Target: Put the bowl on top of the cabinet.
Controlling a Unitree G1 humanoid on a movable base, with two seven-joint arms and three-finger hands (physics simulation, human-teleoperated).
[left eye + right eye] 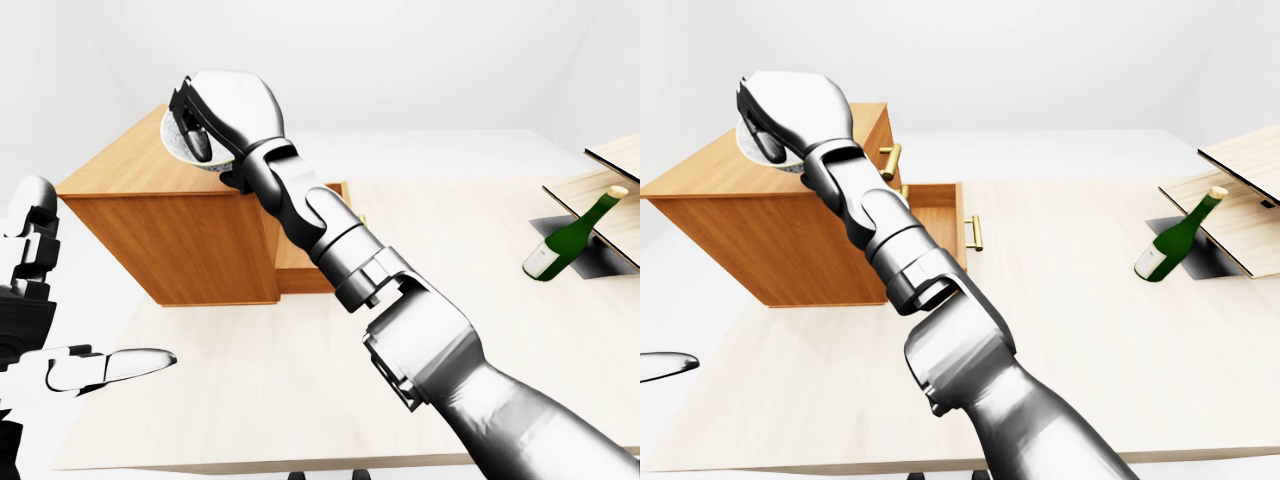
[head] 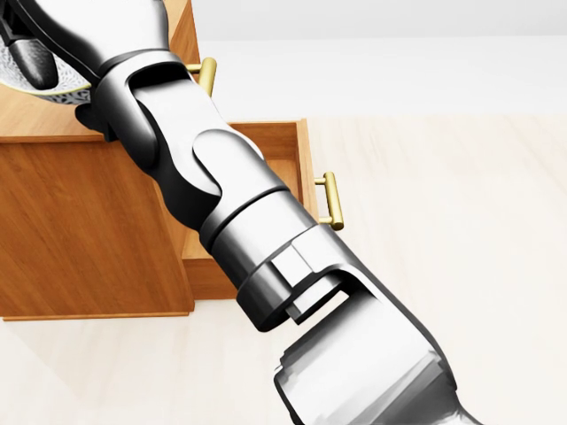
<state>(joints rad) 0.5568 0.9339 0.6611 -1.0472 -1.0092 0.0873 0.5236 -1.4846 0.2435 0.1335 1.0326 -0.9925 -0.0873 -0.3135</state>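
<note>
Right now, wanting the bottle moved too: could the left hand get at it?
Probably not: the left hand hangs at the left-eye view's far left, the bottle far right, the right arm crossing between.

Pale speckled bowl (image 1: pixel 173 148) tilted above wooden cabinet (image 1: pixel 190 245) top, drawer open

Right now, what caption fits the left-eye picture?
Right hand grips the bowl over the wooden cabinet; a green bottle leans far right.
</note>
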